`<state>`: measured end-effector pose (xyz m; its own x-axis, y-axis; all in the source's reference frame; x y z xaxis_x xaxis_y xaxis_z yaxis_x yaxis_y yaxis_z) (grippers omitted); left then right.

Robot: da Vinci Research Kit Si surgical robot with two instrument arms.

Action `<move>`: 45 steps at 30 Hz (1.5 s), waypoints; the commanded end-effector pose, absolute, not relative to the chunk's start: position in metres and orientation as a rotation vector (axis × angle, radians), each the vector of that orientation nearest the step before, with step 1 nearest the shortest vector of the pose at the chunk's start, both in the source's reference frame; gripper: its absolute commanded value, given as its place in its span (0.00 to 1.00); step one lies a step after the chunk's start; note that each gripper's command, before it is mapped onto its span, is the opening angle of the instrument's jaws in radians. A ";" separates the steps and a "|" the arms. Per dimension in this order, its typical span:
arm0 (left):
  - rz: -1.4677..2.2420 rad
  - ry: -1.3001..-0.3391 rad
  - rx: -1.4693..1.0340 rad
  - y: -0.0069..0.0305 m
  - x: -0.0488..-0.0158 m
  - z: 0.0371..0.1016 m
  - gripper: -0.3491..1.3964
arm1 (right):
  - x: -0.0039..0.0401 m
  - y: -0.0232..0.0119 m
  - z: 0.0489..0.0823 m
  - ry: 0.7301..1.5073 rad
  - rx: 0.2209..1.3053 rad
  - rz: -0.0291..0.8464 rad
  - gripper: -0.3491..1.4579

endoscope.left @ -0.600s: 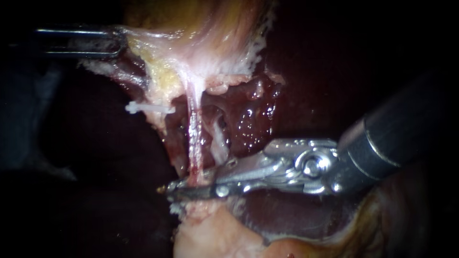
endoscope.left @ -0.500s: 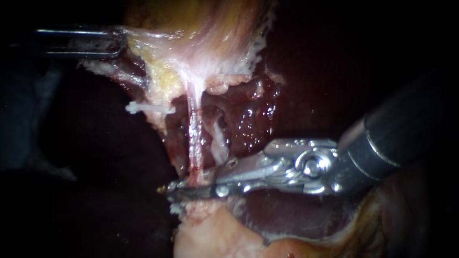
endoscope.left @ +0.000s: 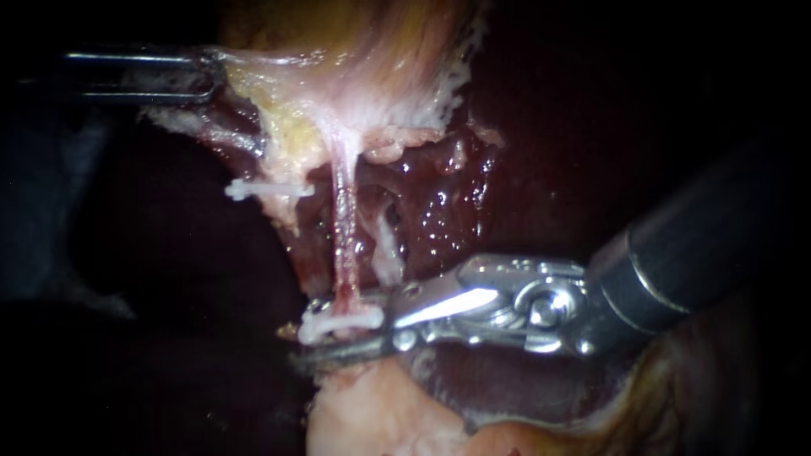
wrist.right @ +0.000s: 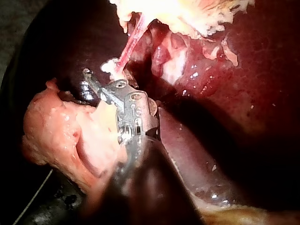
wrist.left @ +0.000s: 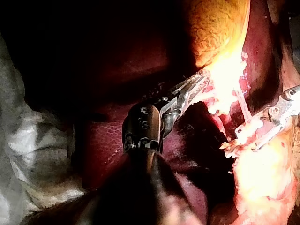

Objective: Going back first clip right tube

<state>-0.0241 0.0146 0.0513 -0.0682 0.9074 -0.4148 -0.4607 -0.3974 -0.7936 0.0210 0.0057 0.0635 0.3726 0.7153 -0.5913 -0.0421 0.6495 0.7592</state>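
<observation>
The right tube (endoscope.left: pixel 342 228) runs as a thin pink strand from the gallbladder (endoscope.left: pixel 355 51) down to pale tissue. A white clip (endoscope.left: pixel 340 320) sits across its lower end. My right instrument (endoscope.left: pixel 311 342) lies just under that clip, jaws open with a narrow gap, the lower jaw dark below the clip. In the right wrist view the clip (wrist.right: pixel 110 65) sits at the tips of the jaws (wrist.right: pixel 96 80). My left instrument (endoscope.left: pixel 207 74) is shut on the gallbladder's edge, holding it taut; the left wrist view shows that grip (wrist.left: pixel 196 85).
Another white clip (endoscope.left: pixel 269 190) sits on a tube to the left. Dark red liver (endoscope.left: pixel 456 203) lies behind the tubes. A pale fatty lump (endoscope.left: pixel 380 414) lies under my right instrument. White gauze (wrist.left: pixel 28 154) lies beside my left instrument's shaft.
My right instrument's jaws have parted and dropped slightly, with its shaft shifted a little down and to the left. A white clip now shows on the right tube where the jaws were shut.
</observation>
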 end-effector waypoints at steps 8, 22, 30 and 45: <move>1.675 -0.575 -1.140 0.0146 -0.0241 0.0513 0.00 | 0.0192 0.0064 0.0648 1.069 0.568 0.439 0.47; 1.676 -0.576 -1.140 0.0146 -0.0240 0.0512 0.00 | 0.0077 0.0101 0.0605 1.108 0.400 0.256 0.47; 1.676 -0.576 -1.140 0.0146 -0.0240 0.0512 0.00 | 0.0041 0.0116 0.0598 1.099 0.366 0.247 0.47; 1.683 -0.559 -1.142 0.0139 -0.0264 0.0541 0.00 | 0.0038 0.0114 0.0599 1.100 0.362 0.240 0.47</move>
<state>-0.0267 0.0137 0.0544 -0.0686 0.9019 -0.4265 -0.4645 -0.4072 -0.7864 0.0038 0.0114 0.0599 0.4365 0.3649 -0.8224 -0.0111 0.9162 0.4006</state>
